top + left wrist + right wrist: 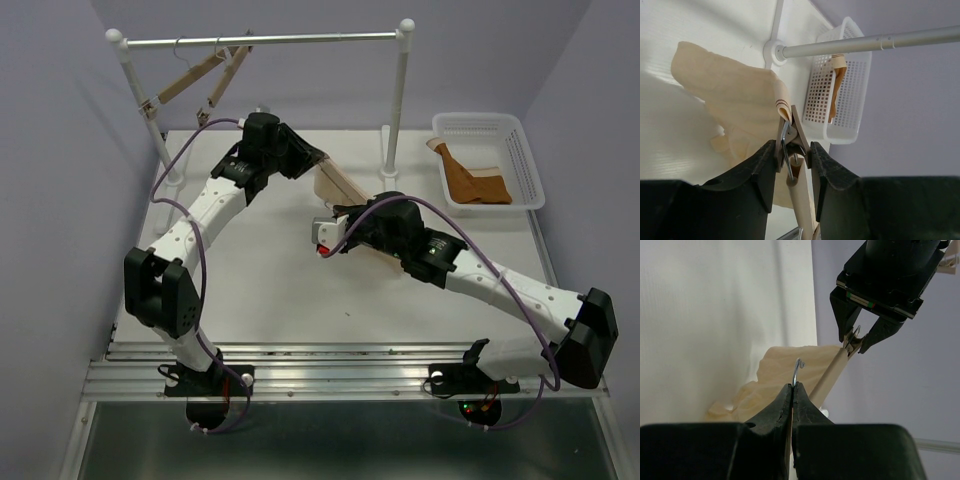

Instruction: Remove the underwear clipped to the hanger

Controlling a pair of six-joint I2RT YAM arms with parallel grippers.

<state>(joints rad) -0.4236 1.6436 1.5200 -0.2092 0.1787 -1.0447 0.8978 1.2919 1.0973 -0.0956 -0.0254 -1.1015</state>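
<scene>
A white clothes rail (265, 40) on two white uprights crosses the back of the table (270, 300), and two spare wooden hangers (195, 80) dangle at its left end. A white perforated basket (520, 150) sits at the back right corner with an orange-brown cloth (475, 180) draped inside it, well apart from both arms. One upright of the rail stands between the basket and the work in the middle, and from the left wrist view that upright passes in front of the basket. The hanger (832, 375), a slim light-wood bar, is held tilted near the table's centre between the two arms. The left gripper (793, 150) is closed on the metal clip (790, 131) at one end of the bar, its black fingers pressing the clip's two sides. The right gripper (792, 390) is pinched tight on the thin wire hook (797, 367), with no gap between its fingers. The underwear (730, 95) is pale cream, limp and creased, with two thin brown stripes along the edge caught in the clip. It droops from that clip and hangs in the air below the bar.
</scene>
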